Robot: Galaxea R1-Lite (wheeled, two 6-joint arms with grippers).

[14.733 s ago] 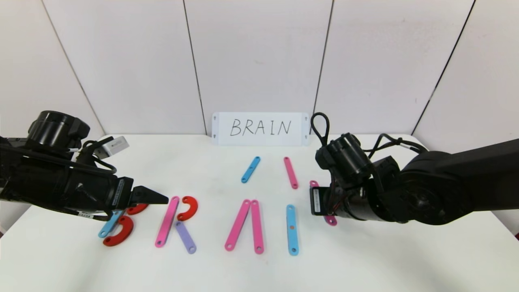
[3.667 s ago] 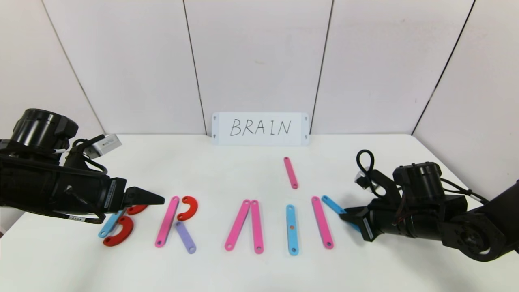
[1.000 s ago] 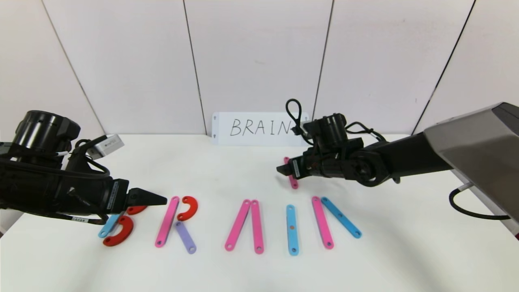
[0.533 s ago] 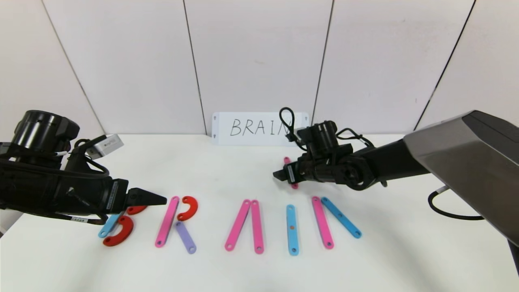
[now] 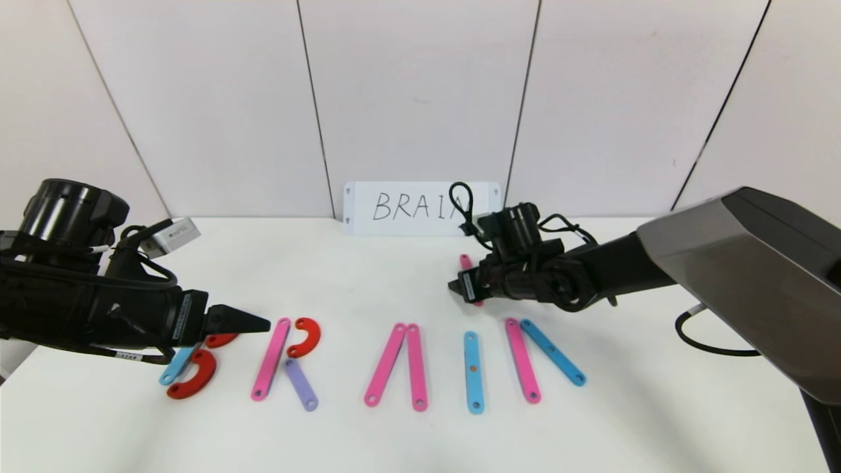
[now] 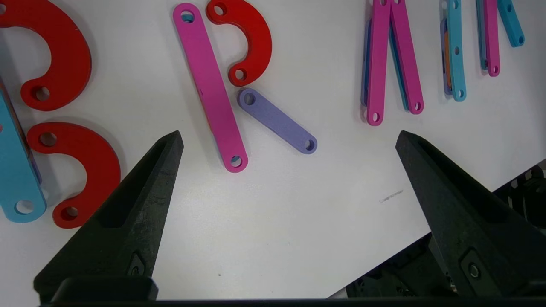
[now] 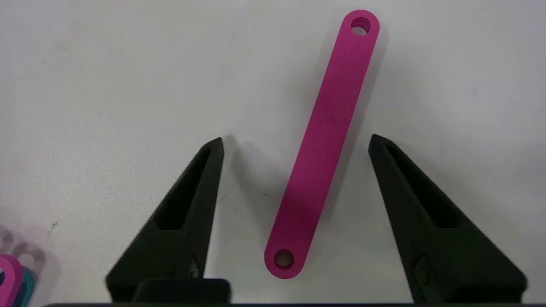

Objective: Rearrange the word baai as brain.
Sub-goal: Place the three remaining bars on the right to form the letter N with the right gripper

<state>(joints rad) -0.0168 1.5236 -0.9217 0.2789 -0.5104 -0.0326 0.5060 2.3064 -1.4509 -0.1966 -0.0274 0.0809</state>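
Note:
The big letters lie in a row on the white table [image 5: 420,440]: blue strip [image 5: 172,369] with two red curves [image 5: 194,376], pink strip [image 5: 271,358] with red curve [image 5: 306,336] and lilac strip [image 5: 301,384], two pink strips [image 5: 398,364], a blue strip [image 5: 474,372], then a pink strip [image 5: 522,359] and blue strip [image 5: 553,352]. A loose pink strip [image 7: 324,140] lies behind them, mostly hidden in the head view [image 5: 465,261]. My right gripper [image 7: 295,143] is open, low over it, with a finger on each side. My left gripper [image 6: 289,136] is open and empty near the first letters.
A white card [image 5: 401,208] with handwritten BRAIN stands at the back wall, partly hidden by the right arm's cable. The right arm [image 5: 657,263] reaches across the table's right half. The table's front edge shows in the left wrist view [image 6: 469,204].
My right gripper has moved from the right side, where it left the blue strip, back to the loose pink strip and has come down over it. The left arm has not moved.

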